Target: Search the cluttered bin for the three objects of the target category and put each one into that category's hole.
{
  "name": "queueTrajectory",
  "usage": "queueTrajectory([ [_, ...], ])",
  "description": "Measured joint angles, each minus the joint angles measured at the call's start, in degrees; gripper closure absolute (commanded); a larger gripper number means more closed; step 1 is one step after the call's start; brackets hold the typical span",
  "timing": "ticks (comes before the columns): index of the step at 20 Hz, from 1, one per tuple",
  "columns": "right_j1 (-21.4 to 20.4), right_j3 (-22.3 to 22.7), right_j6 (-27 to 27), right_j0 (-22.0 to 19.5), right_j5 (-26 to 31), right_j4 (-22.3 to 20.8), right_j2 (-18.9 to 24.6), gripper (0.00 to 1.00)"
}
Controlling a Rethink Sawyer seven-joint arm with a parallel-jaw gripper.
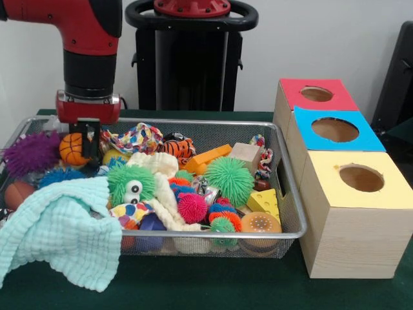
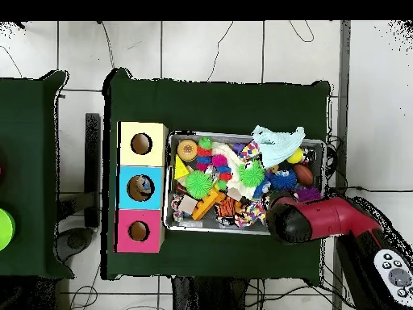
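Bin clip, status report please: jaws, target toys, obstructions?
Gripper down in bin corner by orange ball, jaws unclear. Holes show nothing going in. Mint cloth drapes over toys.

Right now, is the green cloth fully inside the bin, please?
No. The cloth drapes over the bin's front rim and hangs down outside it.

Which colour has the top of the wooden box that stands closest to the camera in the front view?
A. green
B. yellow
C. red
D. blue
B: in the front view the nearest wooden box has a yellow top around its hole, while the blue-topped box and the red-topped box stand behind it in a row beside the wire bin.
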Motion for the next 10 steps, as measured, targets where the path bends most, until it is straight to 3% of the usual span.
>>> queueTrajectory([
  [6,-1.13,0.93,0.0,-4.38,0.0,2.26,3.77,1.0],
  [10,-1.16,2.03,0.0,-8.64,-0.14,2.84,8.49,1.0],
])
